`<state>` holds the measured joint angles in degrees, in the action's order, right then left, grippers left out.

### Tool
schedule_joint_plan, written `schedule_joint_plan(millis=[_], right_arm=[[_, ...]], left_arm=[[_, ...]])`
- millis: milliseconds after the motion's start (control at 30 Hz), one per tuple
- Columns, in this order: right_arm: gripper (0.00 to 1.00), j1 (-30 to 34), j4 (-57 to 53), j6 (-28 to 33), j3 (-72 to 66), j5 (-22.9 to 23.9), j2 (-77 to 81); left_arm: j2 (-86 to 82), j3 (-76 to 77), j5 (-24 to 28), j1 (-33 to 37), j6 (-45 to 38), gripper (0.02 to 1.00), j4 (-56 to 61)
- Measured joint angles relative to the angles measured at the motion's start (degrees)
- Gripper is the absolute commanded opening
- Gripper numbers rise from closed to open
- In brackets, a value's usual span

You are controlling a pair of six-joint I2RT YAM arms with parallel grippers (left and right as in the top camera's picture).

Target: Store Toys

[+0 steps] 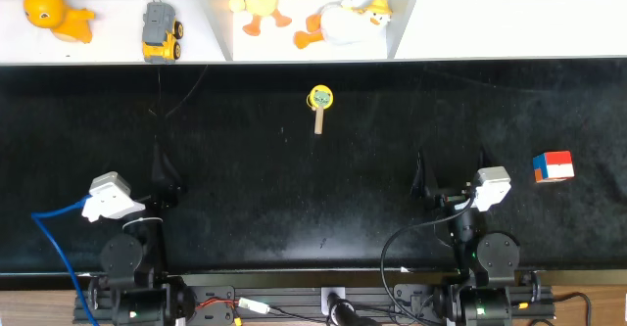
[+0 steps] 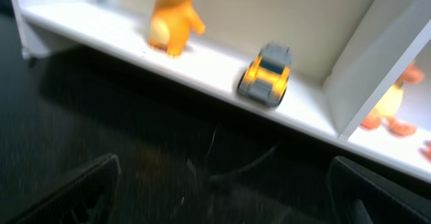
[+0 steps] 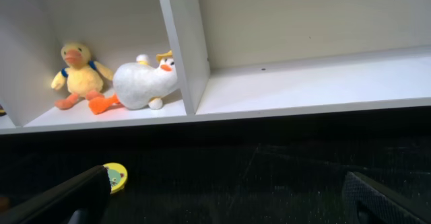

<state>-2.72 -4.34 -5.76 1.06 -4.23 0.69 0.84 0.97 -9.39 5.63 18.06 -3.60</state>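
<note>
Black arms, white wrist modules, blue cable on left, dark claw fingers

I record a black mat covering my worktop from edge to edge. A blue cable loops at its near left corner. A thin pale crease lies toward its far left.

Orange duck and yellow-grey truck stand in the shelf's left compartment; yellow plush duck and white plush goose share the middle one; yellow stick toy and red-white-blue cube lie on the black table, well apart.
</note>
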Motion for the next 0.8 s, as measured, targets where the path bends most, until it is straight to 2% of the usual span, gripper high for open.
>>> schedule_joint_plan(millis=[800], right_arm=[[0.996, 0.0, 0.0, 0.0, 0.0, 0.0, 0.0]], left_arm=[[0.0, -0.2, -0.1, 0.0, 0.5, 0.998, -0.3]])
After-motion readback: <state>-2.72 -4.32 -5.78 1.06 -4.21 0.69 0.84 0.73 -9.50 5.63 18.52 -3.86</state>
